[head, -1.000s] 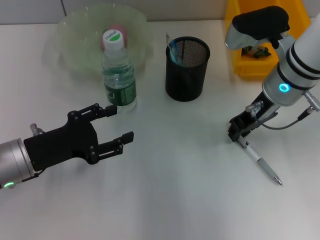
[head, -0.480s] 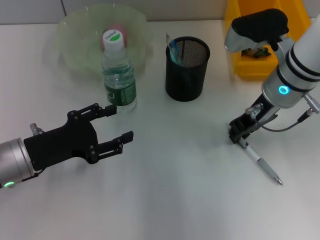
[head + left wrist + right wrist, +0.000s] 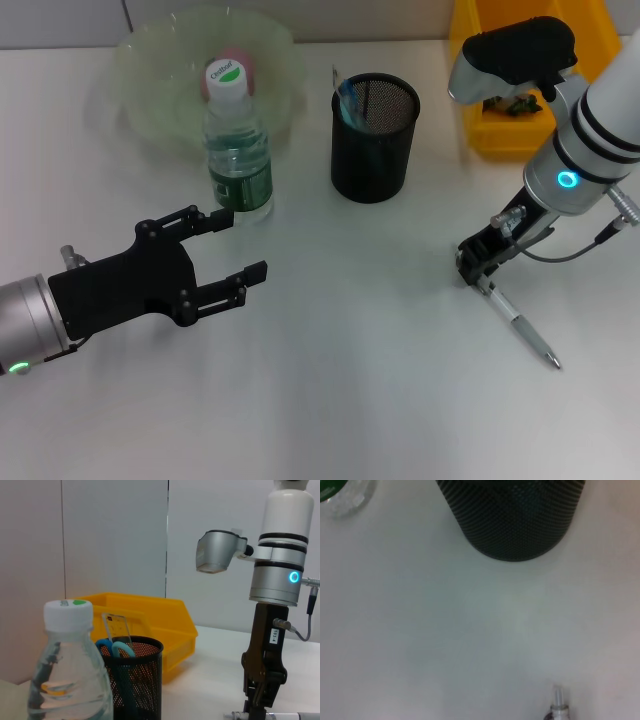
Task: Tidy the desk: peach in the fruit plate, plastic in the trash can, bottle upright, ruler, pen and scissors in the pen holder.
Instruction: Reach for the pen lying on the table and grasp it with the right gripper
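A slim silver pen (image 3: 520, 325) lies flat on a plain white desk (image 3: 380, 400), toward the robot's right side, its tip pointing away from the gripper toward the near edge. The right gripper (image 3: 478, 262) is down at the pen's upper end, its black fingers closed around that end while the rest of the pen rests on the surface. In the right wrist view only the very end of the pen (image 3: 557, 702) shows against the white top.

Further back, near the middle of the desk, stands a black mesh pen holder (image 3: 374, 136). Blue-handled scissors (image 3: 116, 648) and a clear ruler (image 3: 116, 629) stand inside it, leaning against its left rim.

To the left of the holder a clear water bottle (image 3: 238, 150) stands upright, with a green label and a white cap. Just behind it sits a pale, translucent fruit plate (image 3: 150, 75) with a pink peach (image 3: 240, 62) inside, partly hidden by the bottle's cap.

The left gripper (image 3: 238, 248) hovers above the desk near the front left, its black fingers spread open and holding nothing, pointing toward the bottle.

A yellow bin (image 3: 500, 125) stands at the back right corner, with something small and dark inside. Behind the desk is a pale grey panelled wall (image 3: 115, 535).
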You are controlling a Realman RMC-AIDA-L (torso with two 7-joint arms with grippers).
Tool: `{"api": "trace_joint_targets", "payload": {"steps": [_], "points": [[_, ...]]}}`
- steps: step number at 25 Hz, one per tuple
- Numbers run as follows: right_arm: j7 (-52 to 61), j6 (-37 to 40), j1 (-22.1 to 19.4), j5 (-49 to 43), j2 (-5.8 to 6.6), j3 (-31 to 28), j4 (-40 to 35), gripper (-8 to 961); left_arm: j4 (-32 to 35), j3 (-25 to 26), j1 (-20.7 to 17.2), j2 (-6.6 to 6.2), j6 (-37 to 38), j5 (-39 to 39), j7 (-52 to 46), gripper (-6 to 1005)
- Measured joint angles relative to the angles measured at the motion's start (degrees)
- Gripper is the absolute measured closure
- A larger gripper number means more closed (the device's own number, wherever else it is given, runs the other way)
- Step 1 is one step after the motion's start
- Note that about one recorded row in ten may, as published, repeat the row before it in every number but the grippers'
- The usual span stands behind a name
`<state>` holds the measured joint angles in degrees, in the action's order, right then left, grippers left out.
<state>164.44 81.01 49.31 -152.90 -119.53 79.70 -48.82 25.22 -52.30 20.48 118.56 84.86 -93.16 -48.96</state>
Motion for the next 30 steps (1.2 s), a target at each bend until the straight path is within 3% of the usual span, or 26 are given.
{"api": "trace_joint_targets", "payload": {"steps": [6,12,21,27,30], "points": [[-0.33,-0.21,-1.62,0.39,-0.03,0.02,-4.38,807,0.00,0.06,0.00,0.00,-0.12,0.07,0.00,246],[-0.82,-0.17,-6.20,3.85,0.19,-0.43,-14.09,827,0.00,0.99,-0.06,0.00,-0.10,0.41,0.00,247],[-1.10,3.66,-5.49,3.16,0.41,-0.44,-12.22,855,0.10,1.11,-0.16,0.00,-0.05,0.79,0.00,246],[-0.89,3.75,-4.58,0.53,0.34,-0.17,-10.10,665,0.09,1.08,0.00,0.00,-0.09,0.80,0.00,247],[-0.89,3.22,-3.54,0.50,0.34,-0.12,-7.86,623,0.09,1.06,0.02,0.00,-0.09,0.80,0.00,247]]}}
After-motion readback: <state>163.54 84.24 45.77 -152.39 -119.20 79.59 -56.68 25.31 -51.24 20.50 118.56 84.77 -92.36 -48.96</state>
